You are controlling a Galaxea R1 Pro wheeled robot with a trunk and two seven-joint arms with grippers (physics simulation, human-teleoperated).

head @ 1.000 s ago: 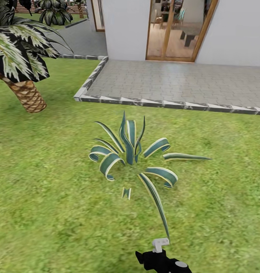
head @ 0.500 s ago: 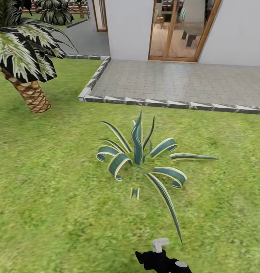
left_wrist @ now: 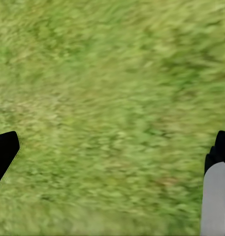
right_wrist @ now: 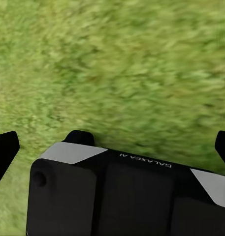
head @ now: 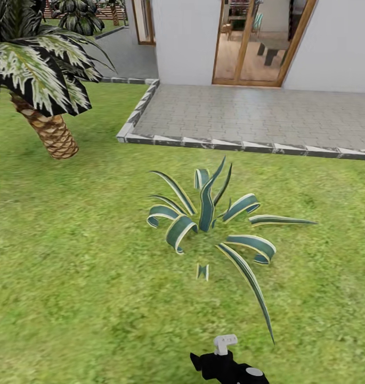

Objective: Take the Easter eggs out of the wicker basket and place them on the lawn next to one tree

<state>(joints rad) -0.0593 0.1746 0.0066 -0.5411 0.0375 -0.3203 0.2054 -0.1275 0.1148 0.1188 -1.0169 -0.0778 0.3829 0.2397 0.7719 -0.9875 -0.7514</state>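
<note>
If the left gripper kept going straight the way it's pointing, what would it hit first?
Most likely the lawn. The left wrist view looks along the left gripper at bare grass, with nothing between its open fingers. How far off the grass lies is unclear.

Lawn [head: 70, 256] mottled green, yellower patches. Plant [head: 209, 213] leaves teal-green with cream-yellow edges. Palm [head: 49, 130] trunk scaly tan-brown; fronds dark, near black, streaked pale green-white. Patio [head: 257, 117] grey pavers, kerb grey with white and dark marbling. House wall [head: 185, 42] white, door frames [head: 294, 45] light brown wood. Robot part [head: 227, 368] black with a white piece.
</note>
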